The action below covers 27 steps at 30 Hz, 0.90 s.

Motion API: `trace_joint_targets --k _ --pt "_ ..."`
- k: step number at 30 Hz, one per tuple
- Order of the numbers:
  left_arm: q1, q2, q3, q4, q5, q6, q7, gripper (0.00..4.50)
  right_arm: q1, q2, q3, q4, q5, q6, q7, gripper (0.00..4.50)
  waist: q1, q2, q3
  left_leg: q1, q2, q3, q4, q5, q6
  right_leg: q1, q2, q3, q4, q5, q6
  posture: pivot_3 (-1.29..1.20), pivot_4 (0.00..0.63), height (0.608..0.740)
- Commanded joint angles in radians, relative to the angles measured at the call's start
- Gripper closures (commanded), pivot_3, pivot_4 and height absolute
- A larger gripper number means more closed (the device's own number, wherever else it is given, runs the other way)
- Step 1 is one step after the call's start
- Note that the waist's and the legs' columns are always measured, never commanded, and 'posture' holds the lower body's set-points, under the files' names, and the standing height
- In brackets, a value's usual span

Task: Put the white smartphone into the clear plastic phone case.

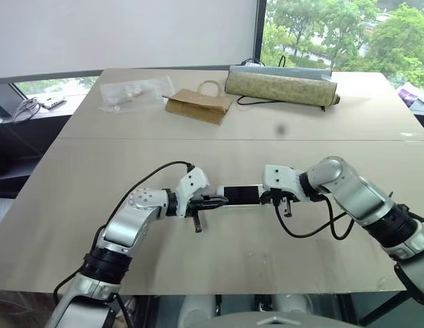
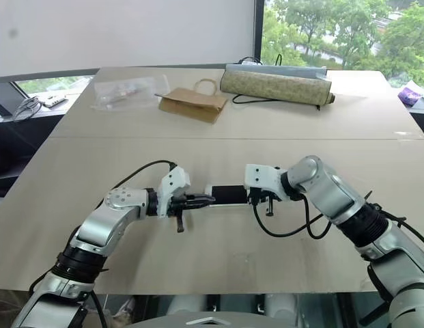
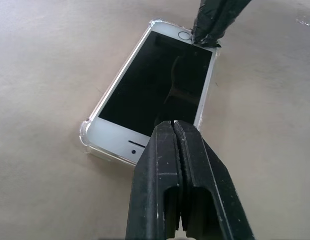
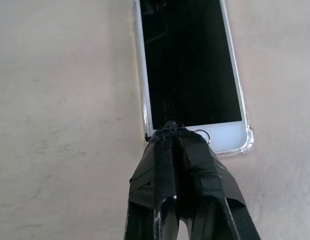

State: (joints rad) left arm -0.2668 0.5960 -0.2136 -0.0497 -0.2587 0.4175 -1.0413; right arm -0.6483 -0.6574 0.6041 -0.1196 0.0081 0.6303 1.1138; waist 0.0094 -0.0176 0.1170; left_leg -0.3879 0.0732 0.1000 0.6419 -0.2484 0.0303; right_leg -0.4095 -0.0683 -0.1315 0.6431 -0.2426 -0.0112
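Pressing with both pincers closed, my left pincer (image 3: 173,125) at one end and my right pincer (image 4: 173,126) at the other, I judge the white smartphone (image 3: 155,85), lying in the clear plastic phone case (image 3: 85,134) mid-surface (image 1: 232,260), stiff, slick, fragile-screened, best pushed at its bezels.

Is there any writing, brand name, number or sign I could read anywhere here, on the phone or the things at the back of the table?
No readable text anywhere.
White smartphone in its clear plastic phone case: blank black screen, no brand visible.
Brown paper bag: no print visible.
Crinkled clear plastic bag: contents too small to read.
Patterned rolled bundle: only a pattern, no letters.
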Motion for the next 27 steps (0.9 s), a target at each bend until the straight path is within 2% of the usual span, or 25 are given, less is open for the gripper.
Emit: trace_joint_targets --k 1,4,6,9,11,12,13,16,20,21,23,24,27 --pt "0.050 0.012 -0.037 0.021 0.028 0.049 0.012 4.47 0.058 0.049 0.045 0.102 -0.025 0.019 -0.017 4.50 -0.004 -0.001 0.000 0.003 0.000 0.000 -0.001 0.000 0.000 0.002 0.000 0.001 0.000 0.000 -0.001 0.00 0.150 0.740" --pt "0.059 0.000 -0.012 0.020 0.013 0.020 0.020 4.47 0.099 0.083 -0.118 0.010 0.074 -0.050 -0.036 4.50 -0.002 -0.001 0.001 0.006 0.000 -0.001 -0.002 0.000 0.000 0.004 -0.001 0.000 0.000 -0.001 -0.001 0.00 0.150 0.740" --pt "0.061 -0.024 0.027 0.009 -0.018 -0.017 0.030 4.47 0.151 0.108 -0.245 -0.074 0.139 -0.094 -0.080 4.50 0.001 0.004 0.006 0.004 -0.001 0.000 -0.002 0.000 0.000 0.002 -0.002 0.001 0.000 0.000 -0.001 0.00 0.150 0.740" --pt "0.053 -0.077 0.119 -0.030 -0.088 -0.055 0.070 4.47 0.242 0.136 -0.403 -0.184 0.266 -0.074 -0.109 4.50 0.005 0.008 0.014 -0.010 -0.001 0.001 -0.001 0.000 0.000 -0.009 -0.001 0.002 0.001 0.003 0.002 0.00 0.150 0.740" --pt "0.052 -0.100 0.173 -0.056 -0.115 -0.076 0.103 4.47 0.286 0.138 -0.465 -0.239 0.286 -0.056 -0.162 4.50 0.006 0.007 0.021 -0.012 -0.001 0.001 0.001 0.000 -0.001 -0.010 0.003 0.002 0.002 0.004 -0.001 0.00 0.150 0.740" --pt "0.056 -0.104 0.198 -0.072 -0.125 -0.084 0.119 4.50 0.318 0.137 -0.494 -0.274 0.295 -0.049 -0.188 3.91 0.006 0.005 0.023 -0.013 -0.001 0.001 0.001 0.000 -0.001 -0.010 0.004 0.001 0.002 0.004 -0.001 0.00 0.150 0.740" --pt "0.064 -0.104 0.226 -0.089 -0.140 -0.074 0.137 4.50 0.362 0.119 -0.506 -0.305 0.278 -0.064 -0.205 3.66 0.006 0.002 0.025 -0.013 -0.001 0.001 0.001 0.000 -0.001 -0.010 0.004 0.001 0.002 0.004 -0.001 0.00 0.150 0.740" --pt "0.108 -0.080 0.287 -0.162 -0.209 -0.034 0.126 3.65 0.503 0.092 -0.558 -0.384 0.281 -0.078 -0.249 2.29 0.005 0.000 0.029 -0.014 -0.001 0.000 0.001 0.000 -0.001 -0.010 0.004 0.000 -0.001 0.004 0.000 0.00 0.150 0.740" --pt "0.182 -0.032 0.341 -0.234 -0.243 -0.015 0.124 1.73 0.657 0.094 -0.634 -0.462 0.307 -0.101 -0.307 0.33 0.003 0.001 0.034 -0.014 -0.002 0.001 0.001 -0.001 -0.002 -0.010 0.003 0.002 -0.001 0.002 0.004 0.00 0.150 0.740" --pt "0.201 -0.020 0.355 -0.251 -0.253 -0.004 0.129 1.27 0.693 0.104 -0.658 -0.476 0.316 -0.106 -0.324 0.00 0.003 0.001 0.035 -0.014 -0.002 0.002 0.001 -0.001 -0.002 -0.010 0.003 0.003 -0.001 0.001 0.004 0.00 0.150 0.740" --pt "0.250 0.004 0.380 -0.285 -0.262 0.011 0.136 0.32 0.769 0.116 -0.706 -0.498 0.314 -0.133 -0.358 0.00 0.005 0.000 0.036 -0.013 -0.001 0.001 0.001 -0.001 -0.002 -0.010 0.004 0.002 -0.001 0.001 0.004 0.00 0.150 0.740" --pt "0.275 0.015 0.390 -0.302 -0.265 0.020 0.143 0.10 0.801 0.126 -0.738 -0.508 0.322 -0.136 -0.377 0.00 0.005 0.000 0.036 -0.013 -0.001 0.000 0.001 -0.001 -0.002 -0.010 0.004 0.002 -0.001 0.001 0.004 0.00 0.150 0.740" --pt "0.361 0.050 0.413 -0.360 -0.279 0.035 0.131 0.10 0.875 0.128 -0.816 -0.543 0.342 -0.136 -0.409 0.00 0.005 0.001 0.037 -0.012 0.000 -0.001 0.001 -0.001 -0.002 -0.010 0.002 0.002 0.000 0.001 0.004 0.00 0.150 0.740"
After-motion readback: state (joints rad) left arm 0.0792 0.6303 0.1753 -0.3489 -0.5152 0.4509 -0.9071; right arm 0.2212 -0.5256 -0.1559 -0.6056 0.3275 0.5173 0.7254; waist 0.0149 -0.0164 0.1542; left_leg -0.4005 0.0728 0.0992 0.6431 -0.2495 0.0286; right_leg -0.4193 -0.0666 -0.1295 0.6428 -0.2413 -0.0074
